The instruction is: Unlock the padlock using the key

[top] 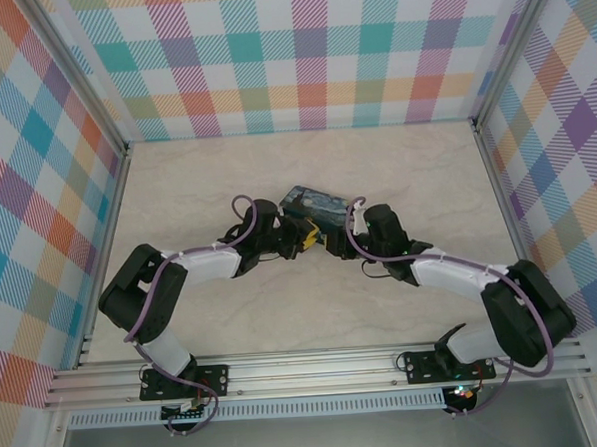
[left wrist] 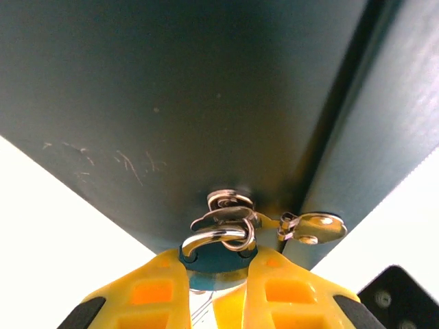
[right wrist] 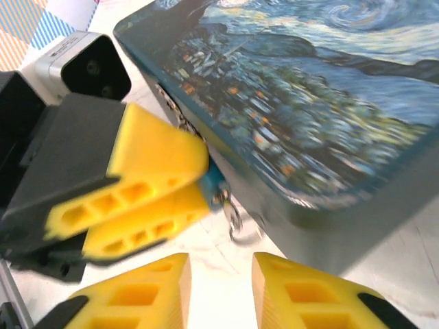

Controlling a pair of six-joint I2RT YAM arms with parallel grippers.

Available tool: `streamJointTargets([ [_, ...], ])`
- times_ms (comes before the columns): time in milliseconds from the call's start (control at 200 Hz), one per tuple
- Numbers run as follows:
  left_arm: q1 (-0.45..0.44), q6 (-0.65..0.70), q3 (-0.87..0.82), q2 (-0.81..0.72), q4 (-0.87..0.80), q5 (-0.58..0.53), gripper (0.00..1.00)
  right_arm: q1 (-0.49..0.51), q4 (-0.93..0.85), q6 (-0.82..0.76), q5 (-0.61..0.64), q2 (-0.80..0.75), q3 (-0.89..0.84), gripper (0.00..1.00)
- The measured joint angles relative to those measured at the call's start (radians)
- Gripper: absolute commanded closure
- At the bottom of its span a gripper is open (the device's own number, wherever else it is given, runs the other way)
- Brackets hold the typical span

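In the left wrist view my left gripper [left wrist: 218, 273] is shut on the small blue-teal padlock [left wrist: 214, 256]. Its metal shackle [left wrist: 214, 236] is hooked through the clasp loop on the front of the Starry Night tin [left wrist: 178, 103]. A flat metal tab with a hole [left wrist: 317, 227] hangs by a link beside the shackle; I cannot tell whether it is the key. In the right wrist view the padlock [right wrist: 215, 184] pokes out of the left gripper's fingers [right wrist: 154, 154], and a blurred metal ring [right wrist: 235, 223] dangles under it. Just short of that ring my right gripper [right wrist: 221, 271] stands open, nothing in it.
The tin [top: 313, 204] lies mid-table. The left gripper [top: 303, 239] and the right gripper [top: 330, 240] meet at its near side, almost touching. Checked walls [top: 300, 53] close the table on three sides. The left wrist camera [right wrist: 86, 65] sits close to the tin's corner.
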Motion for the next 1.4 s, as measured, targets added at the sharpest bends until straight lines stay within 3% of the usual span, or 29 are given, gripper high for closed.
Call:
streamJointTargets([
  [245, 0.032, 0.013, 0.013, 0.000, -0.035, 0.017, 0.97, -0.006, -0.125, -0.189, 0.037, -0.116, -0.029, 0.47],
  [525, 0.032, 0.007, 0.023, 0.000, -0.045, 0.051, 0.97, -0.006, -0.104, -0.344, 0.018, -0.179, -0.052, 0.46],
  [795, 0.032, 0.047, 0.032, 0.000, -0.068, 0.076, 0.97, -0.007, -0.083, -0.270, -0.122, -0.054, 0.009, 0.46],
  [1405, 0.025, 0.120, 0.095, 0.000, -0.145, 0.128, 0.97, -0.031, -0.058, -0.067, -0.108, -0.013, 0.032, 0.62],
])
